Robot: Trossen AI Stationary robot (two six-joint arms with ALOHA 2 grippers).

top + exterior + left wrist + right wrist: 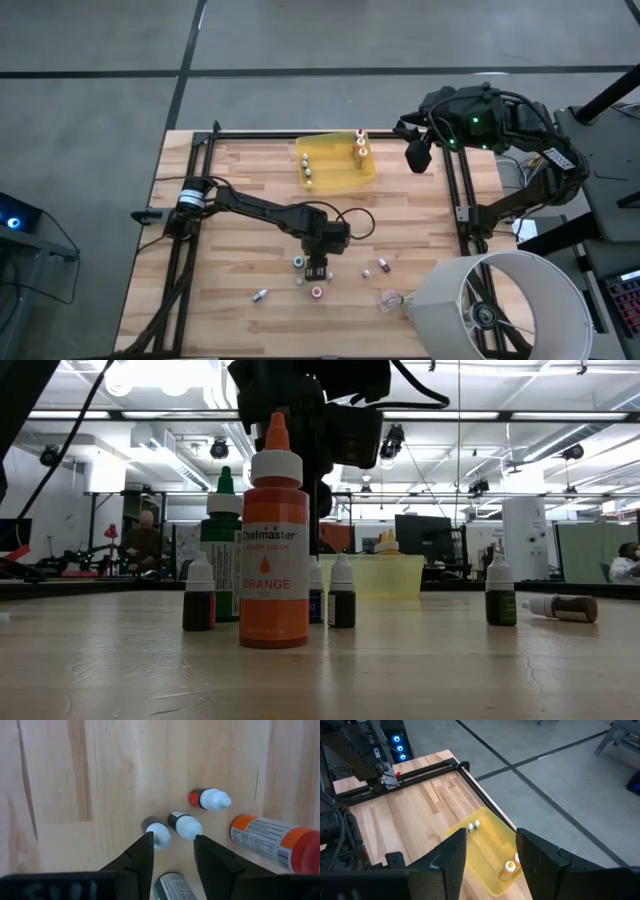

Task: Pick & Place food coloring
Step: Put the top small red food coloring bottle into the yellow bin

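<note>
Your bench point(271, 188) carries the yellow tray point(335, 172) at its far edge with a few bottles already in it, so you're mid-sort. Your left gripper point(172, 855) hangs over the cluster near the front edge, its fingers parted and empty, framing a white-capped small bottle point(185, 825); you'll likely need to lower squarely and avoid its neighbour point(156, 834). Your right gripper point(490, 855) waits open to the right of the tray. Only the low view reads the orange bottle point(274, 540); only the wrist view shows the gap.
</note>
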